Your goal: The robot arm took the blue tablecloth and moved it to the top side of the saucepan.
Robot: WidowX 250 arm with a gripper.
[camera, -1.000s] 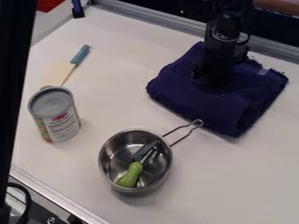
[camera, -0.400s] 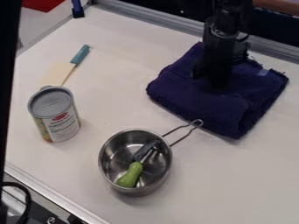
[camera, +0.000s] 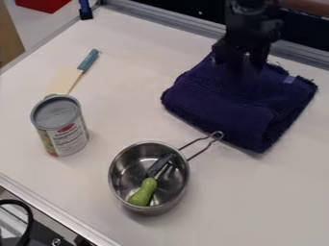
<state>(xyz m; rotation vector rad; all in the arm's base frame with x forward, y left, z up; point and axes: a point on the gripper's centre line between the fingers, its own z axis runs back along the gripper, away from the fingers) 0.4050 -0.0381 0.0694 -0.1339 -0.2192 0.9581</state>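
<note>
The black gripper (camera: 241, 65) hangs over the far part of the folded dark blue cloth (camera: 221, 108), at the upper right of the table. Dark fingers against dark fabric leave it unclear whether they hold any of it. Folded, the cloth has its near corner just right of the saucepan's wire handle. The metal saucepan (camera: 149, 177) stands upright at the lower centre, its handle angled up and right. Inside it lies a tool with a green handle (camera: 143, 192) and a grey head.
A lidded can (camera: 61, 126) stands on the left of the white table (camera: 257, 192). Behind it lies a spatula with a teal handle (camera: 89, 61). A metal rail (camera: 173, 26) runs along the far edge.
The gripper has moved up in the view, toward the cloth's far edge. At the left, the dark upright shape has left the view. Cloth, saucepan and can keep their places.
</note>
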